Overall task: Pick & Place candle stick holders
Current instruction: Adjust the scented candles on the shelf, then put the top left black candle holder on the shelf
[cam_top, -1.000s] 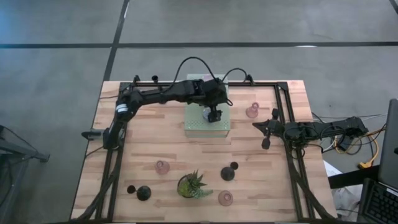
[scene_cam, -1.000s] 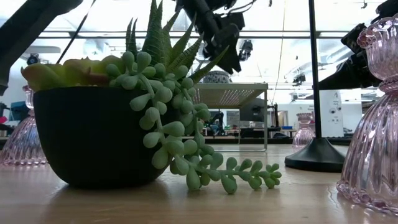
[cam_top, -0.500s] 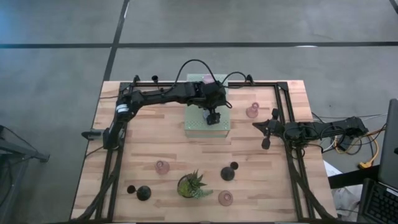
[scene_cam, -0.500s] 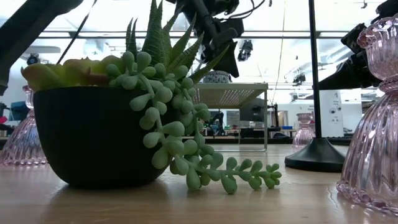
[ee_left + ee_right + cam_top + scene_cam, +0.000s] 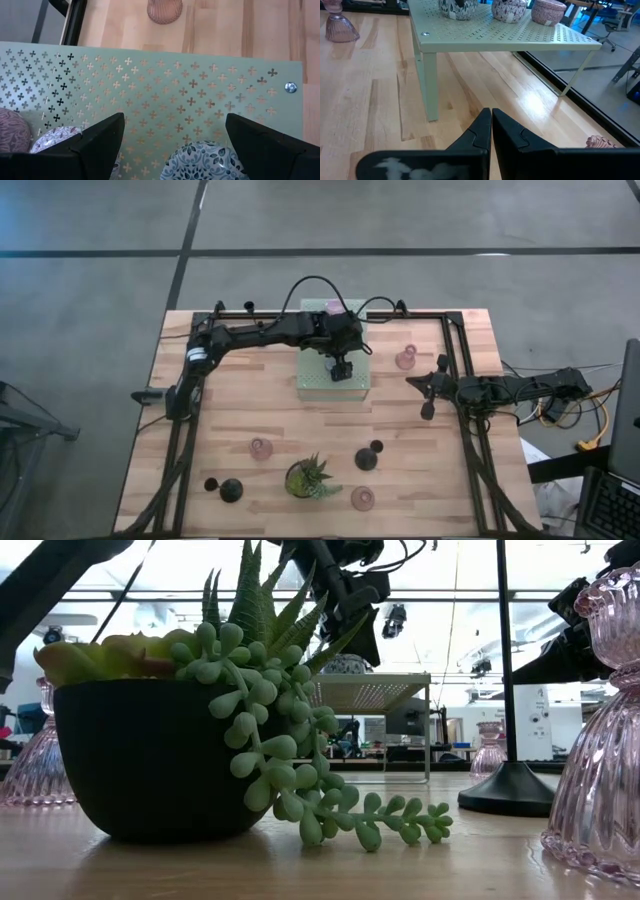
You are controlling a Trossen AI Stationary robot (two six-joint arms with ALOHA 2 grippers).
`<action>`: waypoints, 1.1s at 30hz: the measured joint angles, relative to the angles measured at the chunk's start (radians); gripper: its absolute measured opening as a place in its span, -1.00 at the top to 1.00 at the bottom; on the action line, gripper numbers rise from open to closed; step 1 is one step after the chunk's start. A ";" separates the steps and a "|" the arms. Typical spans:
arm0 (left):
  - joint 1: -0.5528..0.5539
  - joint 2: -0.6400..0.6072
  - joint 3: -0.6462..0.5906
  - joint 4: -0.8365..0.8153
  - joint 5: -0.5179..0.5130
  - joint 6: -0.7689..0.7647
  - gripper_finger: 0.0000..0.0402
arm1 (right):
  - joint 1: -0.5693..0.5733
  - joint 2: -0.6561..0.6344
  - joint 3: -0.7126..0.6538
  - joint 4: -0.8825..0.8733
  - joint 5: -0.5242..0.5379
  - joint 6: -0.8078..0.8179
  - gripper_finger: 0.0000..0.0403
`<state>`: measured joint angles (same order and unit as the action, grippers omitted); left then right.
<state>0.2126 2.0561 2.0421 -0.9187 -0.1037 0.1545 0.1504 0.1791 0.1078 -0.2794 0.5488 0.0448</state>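
Candle stick holders: three squat patterned lilac-grey holders [image 5: 509, 10] on pale green perforated box [image 5: 334, 385], upper centre. Left gripper [image 5: 341, 368] reaches over box top, fingers spread wide, empty. Right gripper [image 5: 428, 394] parked at right table edge, fingers pressed together.

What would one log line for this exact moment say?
left gripper: open, over perforated box | patterned holder: on box, between fingers | right gripper: shut, waiting at table's right edge
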 joint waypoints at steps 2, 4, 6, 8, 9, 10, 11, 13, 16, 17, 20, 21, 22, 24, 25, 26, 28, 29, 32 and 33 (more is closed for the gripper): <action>-0.004 0.000 0.013 -0.001 0.000 0.007 -0.75 | 0.000 0.000 0.000 0.000 0.000 0.000 0.96; -0.013 -0.003 0.038 0.001 -0.009 0.025 -0.75 | 0.000 0.000 0.000 0.000 0.000 0.000 0.96; -0.025 -0.014 0.071 0.002 -0.033 0.043 -0.75 | 0.000 0.000 0.000 0.000 0.000 0.000 0.96; -0.034 -0.034 0.104 0.001 -0.057 0.059 -0.75 | 0.000 0.000 0.000 0.000 0.000 0.000 0.96; -0.035 -0.047 0.118 0.002 -0.065 0.061 -0.75 | 0.000 0.000 0.000 0.000 0.000 0.000 0.96; -0.036 -0.064 0.124 0.002 -0.067 0.061 -0.75 | 0.000 0.000 0.000 0.000 0.000 0.000 0.96; -0.036 -0.084 0.125 0.001 -0.068 0.053 -0.75 | 0.000 0.000 0.000 0.000 0.000 0.000 0.96; -0.036 -0.138 0.114 0.004 -0.044 0.018 -0.75 | 0.000 0.000 0.000 0.000 0.000 0.000 0.96; -0.028 -0.238 0.069 0.001 -0.003 -0.026 -0.75 | 0.000 0.000 0.000 0.000 0.000 0.000 0.96; -0.026 -0.273 0.049 -0.001 -0.002 -0.036 -0.75 | 0.000 0.000 0.000 0.000 0.000 0.000 0.96; -0.024 -0.389 -0.042 0.001 -0.008 -0.052 -0.75 | 0.000 0.000 0.000 0.000 0.000 0.000 0.96; -0.024 -0.426 -0.078 0.000 -0.017 -0.059 -0.75 | 0.000 0.000 0.000 0.000 0.000 0.000 0.96; -0.025 -0.468 -0.121 0.000 -0.028 -0.069 -0.75 | 0.000 -0.001 0.000 0.000 0.000 0.000 0.96; -0.027 -0.551 -0.213 -0.004 -0.061 -0.094 -0.75 | 0.000 -0.001 0.000 0.000 0.000 0.000 0.96; -0.027 -0.596 -0.261 -0.004 -0.081 -0.104 -0.75 | 0.000 -0.001 0.000 0.000 0.000 0.000 0.96; -0.027 -0.639 -0.307 -0.004 -0.104 -0.117 -0.75 | 0.000 -0.001 0.000 0.000 0.000 0.000 0.96; -0.026 -0.725 -0.400 -0.005 -0.161 -0.142 -0.75 | 0.000 -0.001 0.000 0.000 0.000 0.000 0.96; -0.026 -0.768 -0.446 -0.006 -0.184 -0.150 -0.75 | 0.000 -0.001 0.000 0.000 0.000 0.000 0.96; -0.025 -0.882 -0.568 -0.004 -0.238 -0.180 -0.75 | 0.000 -0.001 0.000 0.000 0.000 0.000 0.96; -0.026 -0.914 -0.602 -0.004 -0.257 -0.197 -0.75 | 0.000 -0.001 0.000 0.000 0.000 0.000 0.96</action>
<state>0.1867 1.1420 1.4402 -0.9226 -0.3605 -0.0424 0.1505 0.1783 0.1078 -0.2794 0.5488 0.0448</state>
